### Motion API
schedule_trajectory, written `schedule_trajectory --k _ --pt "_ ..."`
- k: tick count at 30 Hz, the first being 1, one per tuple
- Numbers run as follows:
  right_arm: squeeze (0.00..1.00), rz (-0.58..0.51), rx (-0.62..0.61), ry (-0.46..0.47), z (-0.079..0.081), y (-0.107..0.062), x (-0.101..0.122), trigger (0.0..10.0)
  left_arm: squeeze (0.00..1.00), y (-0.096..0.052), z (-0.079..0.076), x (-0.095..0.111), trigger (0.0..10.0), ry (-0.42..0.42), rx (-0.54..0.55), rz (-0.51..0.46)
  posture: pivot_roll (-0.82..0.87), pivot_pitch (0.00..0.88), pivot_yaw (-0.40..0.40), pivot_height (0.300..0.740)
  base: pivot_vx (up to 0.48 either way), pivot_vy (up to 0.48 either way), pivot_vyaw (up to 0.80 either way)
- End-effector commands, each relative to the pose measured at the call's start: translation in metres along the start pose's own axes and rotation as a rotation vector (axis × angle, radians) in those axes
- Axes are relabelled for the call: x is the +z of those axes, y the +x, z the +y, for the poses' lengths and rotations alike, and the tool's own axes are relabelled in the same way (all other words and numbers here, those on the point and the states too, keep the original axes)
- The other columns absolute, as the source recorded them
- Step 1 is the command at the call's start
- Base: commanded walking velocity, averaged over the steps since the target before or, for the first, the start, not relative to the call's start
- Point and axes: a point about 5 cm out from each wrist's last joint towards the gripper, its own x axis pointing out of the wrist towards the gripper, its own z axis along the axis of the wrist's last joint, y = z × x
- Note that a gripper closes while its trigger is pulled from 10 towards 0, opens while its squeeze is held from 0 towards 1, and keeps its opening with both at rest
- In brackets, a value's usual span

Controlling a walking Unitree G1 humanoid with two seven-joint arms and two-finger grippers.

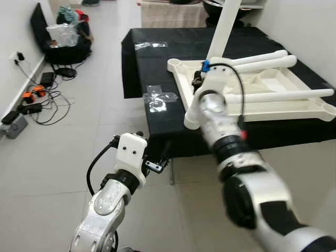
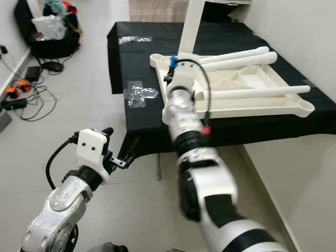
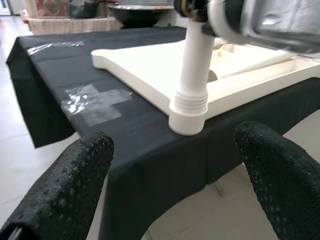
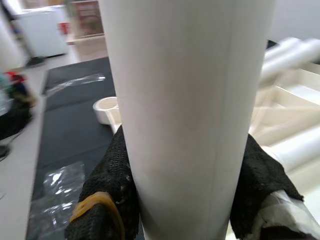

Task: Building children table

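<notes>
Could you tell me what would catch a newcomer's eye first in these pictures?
First, the cream children's table top lying upside down on the black-covered table, loose legs resting across it. Next, the right hand, closed around a white leg standing upright in the near corner socket. The left hand hangs open below the table edge.

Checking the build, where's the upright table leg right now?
The upright table leg stands in the near-left corner socket of the upside-down white tabletop, held by the right tool.
</notes>
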Motion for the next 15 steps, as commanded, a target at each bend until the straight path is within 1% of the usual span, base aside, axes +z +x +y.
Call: schedule_trajectory --k 1,3,4,5,6,7,8,10,11,13,14,15 --pt "0.0 0.044 -0.01 0.053 0.008 -0.006 -0.005 3.0 0.0 0.0 -0.003 -0.004 10.0 -0.003 -0.003 0.015 0.03 0.057 -0.085 0.74 0.0 0.0 0.0" --pt "0.0 0.044 -0.01 0.053 0.008 -0.006 -0.005 3.0 0.0 0.0 -0.003 -0.004 10.0 -0.003 -0.003 0.015 0.03 0.057 -0.085 0.74 0.0 0.0 0.0" --pt "0.0 0.045 0.001 0.051 0.012 -0.007 -0.005 3.0 0.0 0.0 -0.003 -0.004 10.0 -0.004 -0.003 0.015 0.03 0.057 -0.085 0.74 0.0 0.0 0.0" --pt "0.0 0.042 0.076 0.075 0.02 -0.009 -0.004 10.0 0.0 -0.001 -0.003 -0.004 10.0 -0.004 -0.002 0.017 0.03 0.059 -0.084 0.74 0.0 0.0 0.0" --pt "0.0 0.042 0.076 0.075 0.02 -0.009 -0.004 10.0 0.0 -0.001 -0.003 -0.004 10.0 -0.004 -0.002 0.017 0.03 0.059 -0.084 0.74 0.0 0.0 0.0" --pt "1.0 0.02 0.172 0.087 0.028 -0.01 0.0 10.0 0.0 -0.001 -0.002 -0.005 10.0 -0.003 0.0 0.021 0.03 0.059 -0.085 0.74 0.0 0.0 0.0" --pt "1.0 -0.004 0.272 0.101 0.034 -0.01 0.006 10.0 0.0 -0.002 -0.002 -0.005 10.0 -0.003 0.0 0.023 0.03 0.059 -0.083 0.74 0.0 0.0 0.0" --pt "1.0 -0.004 0.272 0.101 0.034 -0.01 0.006 10.0 0.0 -0.002 -0.002 -0.005 10.0 -0.003 0.0 0.023 0.03 0.059 -0.083 0.74 0.0 0.0 0.0" --pt "0.9 -0.026 0.381 0.114 0.039 -0.011 0.013 10.0 0.0 -0.002 -0.002 -0.006 10.0 -0.003 0.001 0.024 0.03 0.059 -0.084 0.74 0.0 0.0 0.0" --pt "0.9 -0.026 0.381 0.114 0.039 -0.011 0.013 10.0 0.0 -0.002 -0.002 -0.006 10.0 -0.003 0.001 0.024 0.03 0.059 -0.084 0.74 0.0 0.0 0.0" --pt "0.0 -0.027 0.505 0.124 0.043 -0.012 0.018 10.0 0.0 -0.002 -0.002 -0.006 10.0 -0.002 0.0 0.025 0.03 0.059 -0.084 0.74 0.0 0.0 0.0" --pt "0.0 -0.006 0.683 0.106 0.044 -0.013 0.019 10.0 0.0 -0.001 -0.002 -0.006 10.0 -0.003 -0.001 0.024 0.02 0.06 -0.084 0.74 0.0 0.0 0.0"
